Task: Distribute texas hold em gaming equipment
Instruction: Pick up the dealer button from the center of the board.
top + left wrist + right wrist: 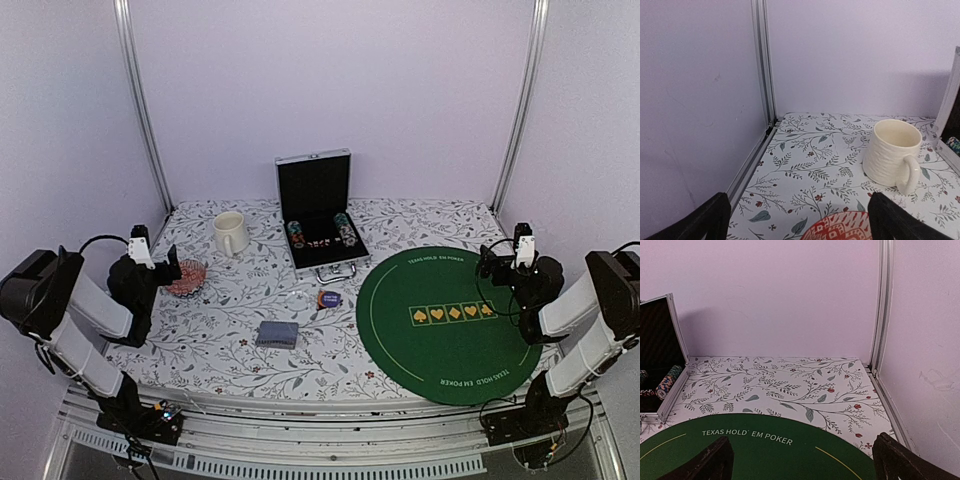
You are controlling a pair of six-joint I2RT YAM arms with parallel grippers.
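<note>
Blue-grey card deck [276, 334] is lying flat at the front middle of the bench [200, 340], long axis running left-right, while the chips [346, 232] are sitting in the open case [314, 185]. Both pairs of jaws are gaping empty, the left jaws hanging over a red bowl [190, 281], the right jaws over the green mat [440, 350]. I'm reckoning the deck is lying nearer the left jaws, off to their right.

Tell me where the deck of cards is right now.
In the top view, the card deck lies left of the green poker mat, slightly left of the button discs and nearer the arms than they are.
</note>
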